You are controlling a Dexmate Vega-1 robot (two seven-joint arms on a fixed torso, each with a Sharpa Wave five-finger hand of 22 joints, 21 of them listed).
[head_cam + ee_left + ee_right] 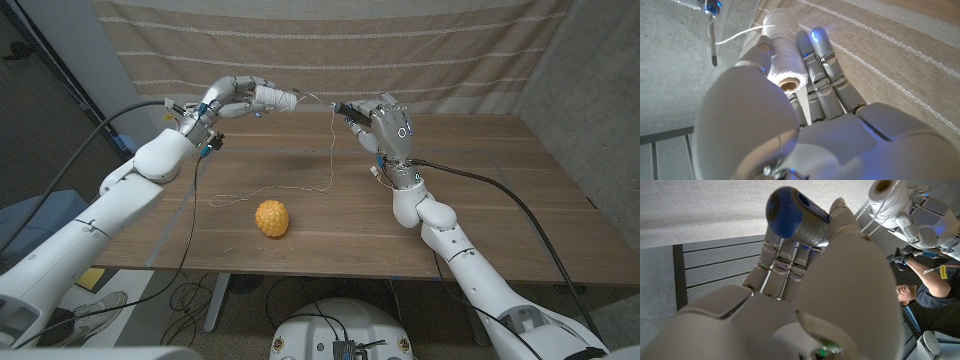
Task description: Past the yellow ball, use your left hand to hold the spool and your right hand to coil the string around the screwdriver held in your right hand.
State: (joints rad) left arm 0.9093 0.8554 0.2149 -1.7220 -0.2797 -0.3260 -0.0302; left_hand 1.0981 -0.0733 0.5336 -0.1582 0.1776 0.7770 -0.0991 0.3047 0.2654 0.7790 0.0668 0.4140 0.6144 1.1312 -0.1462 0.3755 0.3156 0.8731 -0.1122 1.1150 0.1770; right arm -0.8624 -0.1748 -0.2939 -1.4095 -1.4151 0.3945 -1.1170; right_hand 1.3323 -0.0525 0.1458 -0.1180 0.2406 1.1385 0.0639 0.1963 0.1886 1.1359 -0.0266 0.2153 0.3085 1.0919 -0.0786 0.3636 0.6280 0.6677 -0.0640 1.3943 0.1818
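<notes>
My left hand (pixel 232 98) is raised above the table's far side and holds a white spool of string (pixel 272 97); in the left wrist view the spool (pixel 785 60) sits between its fingers (pixel 822 65). White string (pixel 331 140) runs from the spool to the screwdriver (pixel 349 112), then hangs down and trails over the table toward the yellow ball (pixel 271 218). My right hand (pixel 388 128) grips the screwdriver, whose blue-capped grey handle (pixel 795 212) shows in the right wrist view. The screwdriver's shaft (pixel 713 42) and the spool (pixel 887 197) also show across the wrist views.
The wooden table (pixel 480 200) has a beige striped curtain (pixel 400 50) behind it. A black cable (pixel 480 178) runs from my right wrist through the air above the table's right part. A person (pixel 927 287) shows in the right wrist view.
</notes>
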